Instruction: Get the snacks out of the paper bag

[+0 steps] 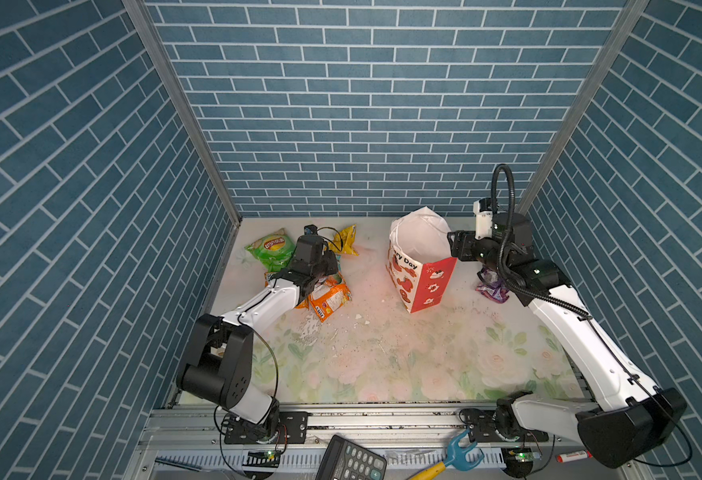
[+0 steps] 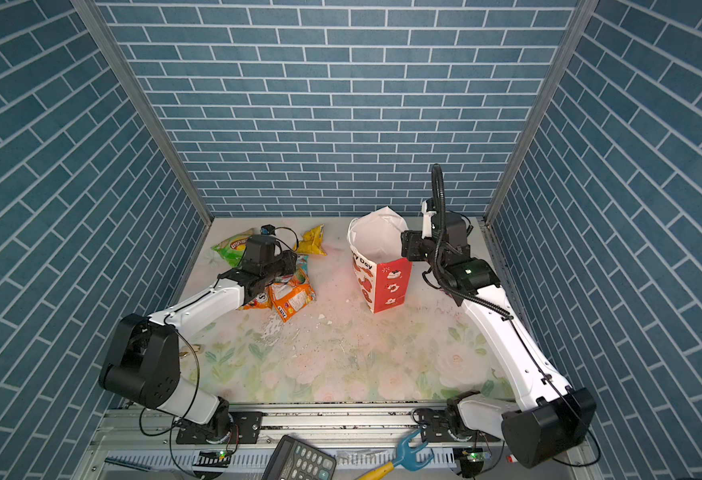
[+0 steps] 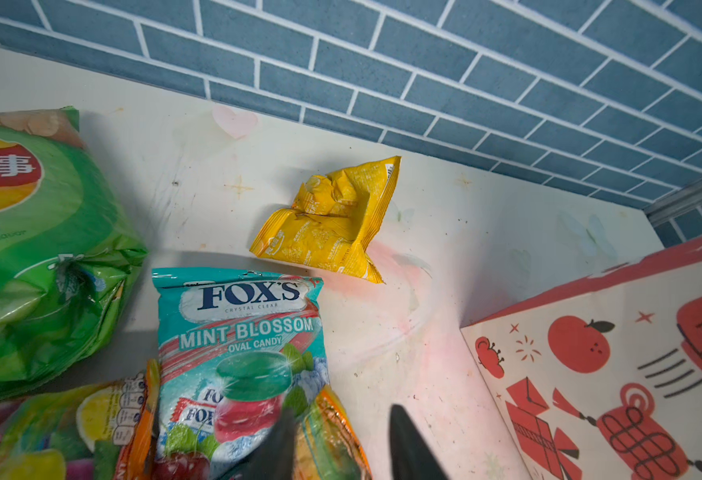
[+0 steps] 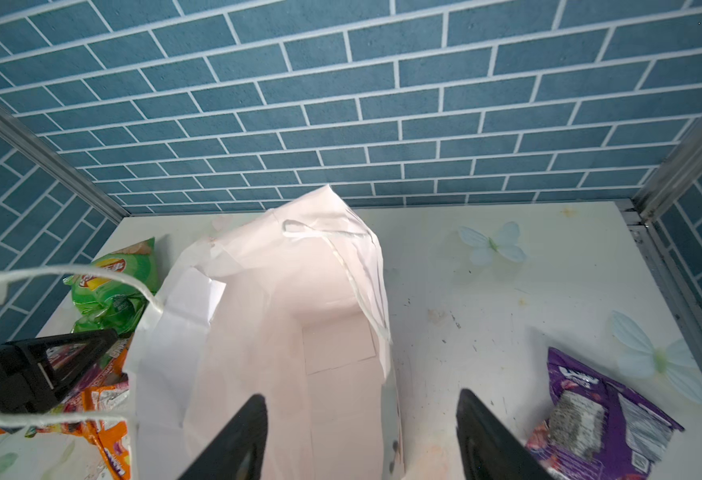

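The paper bag (image 1: pixel 420 257) stands upright at the back right, mouth open, and its inside (image 4: pixel 283 316) shows no packet. My right gripper (image 4: pixel 362 440) is open at the rim, one finger inside the bag's right wall and one outside. A purple packet (image 4: pixel 590 407) lies on the table right of the bag. At the back left lie the green Lay's (image 1: pixel 270 249), a yellow packet (image 3: pixel 332 220), the teal Fox's bag (image 3: pixel 241 332) and two orange packets (image 1: pixel 330 301). My left gripper (image 3: pixel 343 444) hangs open just over that pile, holding nothing.
Blue tiled walls close in the back and both sides. White crumbs (image 1: pixel 312 332) are scattered on the floral mat. On the front rail lie a calculator (image 1: pixel 349 459), a blue and yellow tool (image 1: pixel 457 455) and a red marker (image 1: pixel 574 456).
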Controlling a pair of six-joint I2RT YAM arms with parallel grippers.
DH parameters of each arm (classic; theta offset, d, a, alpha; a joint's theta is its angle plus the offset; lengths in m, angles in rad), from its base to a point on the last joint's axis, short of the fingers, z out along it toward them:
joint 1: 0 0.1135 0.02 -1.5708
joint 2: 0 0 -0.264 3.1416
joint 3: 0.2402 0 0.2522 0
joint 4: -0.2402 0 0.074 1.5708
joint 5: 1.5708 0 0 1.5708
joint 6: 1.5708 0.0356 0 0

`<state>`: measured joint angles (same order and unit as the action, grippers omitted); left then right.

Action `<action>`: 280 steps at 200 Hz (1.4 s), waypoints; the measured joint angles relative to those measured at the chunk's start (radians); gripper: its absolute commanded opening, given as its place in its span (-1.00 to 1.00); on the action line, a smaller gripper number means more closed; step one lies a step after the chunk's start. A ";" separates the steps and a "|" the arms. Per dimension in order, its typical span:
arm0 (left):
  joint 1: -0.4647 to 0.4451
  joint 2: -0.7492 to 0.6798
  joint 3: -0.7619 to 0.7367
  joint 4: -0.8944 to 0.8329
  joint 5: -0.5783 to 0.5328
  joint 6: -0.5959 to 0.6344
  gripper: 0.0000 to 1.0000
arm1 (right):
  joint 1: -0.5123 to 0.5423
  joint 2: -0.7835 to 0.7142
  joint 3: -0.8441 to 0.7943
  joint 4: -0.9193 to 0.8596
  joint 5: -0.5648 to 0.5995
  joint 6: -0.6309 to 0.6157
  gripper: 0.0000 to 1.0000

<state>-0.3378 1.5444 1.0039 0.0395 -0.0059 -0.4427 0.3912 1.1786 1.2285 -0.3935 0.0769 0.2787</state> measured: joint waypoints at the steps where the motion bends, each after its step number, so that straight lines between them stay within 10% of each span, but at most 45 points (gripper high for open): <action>1: 0.000 0.000 0.000 0.000 0.000 0.000 0.73 | 0.000 -0.003 -0.004 0.003 0.002 0.000 0.46; 11: 0.000 -0.005 -0.001 0.006 0.000 0.003 0.99 | 0.000 -0.048 -0.065 0.034 0.030 -0.004 0.48; 158: 0.098 -0.350 -0.469 0.364 -0.274 0.250 0.99 | -0.034 -0.243 -0.995 0.850 0.617 -0.128 0.63; 280: 0.225 -0.434 -0.760 0.709 -0.239 0.378 0.99 | -0.242 0.194 -1.012 1.385 0.575 -0.207 0.64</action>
<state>-0.1123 1.1103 0.2440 0.7483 -0.2451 -0.0643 0.1493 1.3724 0.2161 0.9913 0.6521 0.0715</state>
